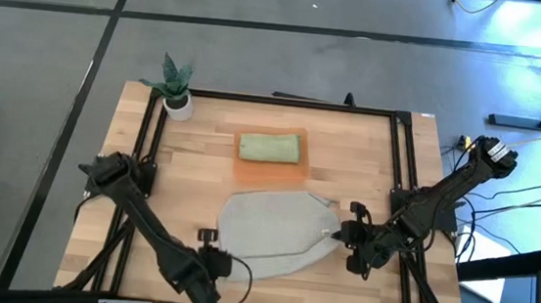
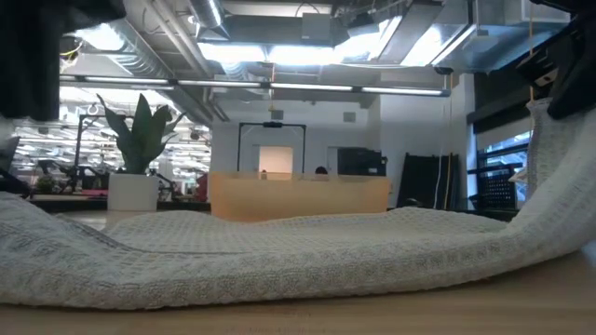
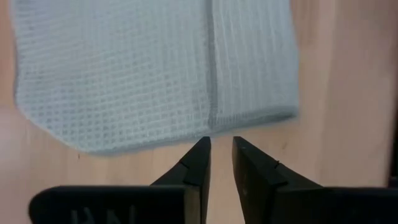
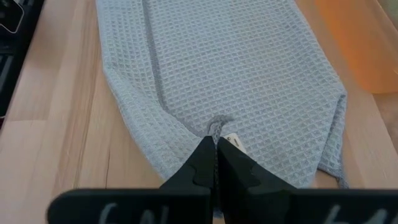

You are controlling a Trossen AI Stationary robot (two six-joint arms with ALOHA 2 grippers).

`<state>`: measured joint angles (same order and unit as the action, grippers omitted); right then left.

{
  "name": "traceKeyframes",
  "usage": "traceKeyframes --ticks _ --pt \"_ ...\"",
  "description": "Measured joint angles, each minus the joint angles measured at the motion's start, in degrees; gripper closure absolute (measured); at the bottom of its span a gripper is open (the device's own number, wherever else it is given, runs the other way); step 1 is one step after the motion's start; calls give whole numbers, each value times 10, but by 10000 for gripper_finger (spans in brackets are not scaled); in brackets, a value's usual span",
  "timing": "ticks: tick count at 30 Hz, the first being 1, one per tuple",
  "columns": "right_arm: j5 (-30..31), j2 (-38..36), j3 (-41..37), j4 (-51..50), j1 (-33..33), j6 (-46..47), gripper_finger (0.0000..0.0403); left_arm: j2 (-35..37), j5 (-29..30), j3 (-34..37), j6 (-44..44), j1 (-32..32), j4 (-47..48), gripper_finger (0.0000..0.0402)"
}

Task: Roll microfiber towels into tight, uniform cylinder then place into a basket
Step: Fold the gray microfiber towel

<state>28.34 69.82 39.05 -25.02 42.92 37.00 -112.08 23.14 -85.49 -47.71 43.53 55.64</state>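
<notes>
Right gripper (image 4: 215, 144): fingers pressed together, pinching a fold of the pale grey waffle-weave microfibre towel (image 1: 268, 232) next to its small white label, edge lifted off the light wooden tabletop (image 1: 368, 160). In low view that side of the cloth rises steeply toward the gripper.

Left gripper (image 3: 221, 146): fingers slightly apart, nothing between them, tips just short of the towel's near hem, not touching. Sits at the towel's near-left corner in high view.

Towel itself: spread mostly flat at table centre, unrolled, w/ long axis running roughly left-right btwn the two grippers; right end bunched to a point at the pinch.

Shallow translucent orange rectangular basket (image 1: 271, 171): just beyond the towel's far edge, centre-far on table, already holding a rolled green towel (image 1: 270, 148).

Key relation: hem lies straight ahead of the left gripper, so left arm nearer for grabbing that edge; probably needs a short advance and a close before any rolling toward the basket. Rolling not yet begun for this cloth.

Small white plant pot w/ green leaves (image 1: 178, 102): far-left corner, well clear.
</notes>
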Motion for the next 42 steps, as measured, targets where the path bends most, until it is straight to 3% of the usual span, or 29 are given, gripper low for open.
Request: traceKeyframes --ticks 12,16,42 --pt "-1 3 0 5 0 1 393 -69 4 0 121 -2 -12 348" --pt "-1 3 0 6 0 2 393 -69 29 0 121 -2 -2 350" --pt "-1 3 0 6 0 0 393 -69 28 0 154 -17 -24 350"
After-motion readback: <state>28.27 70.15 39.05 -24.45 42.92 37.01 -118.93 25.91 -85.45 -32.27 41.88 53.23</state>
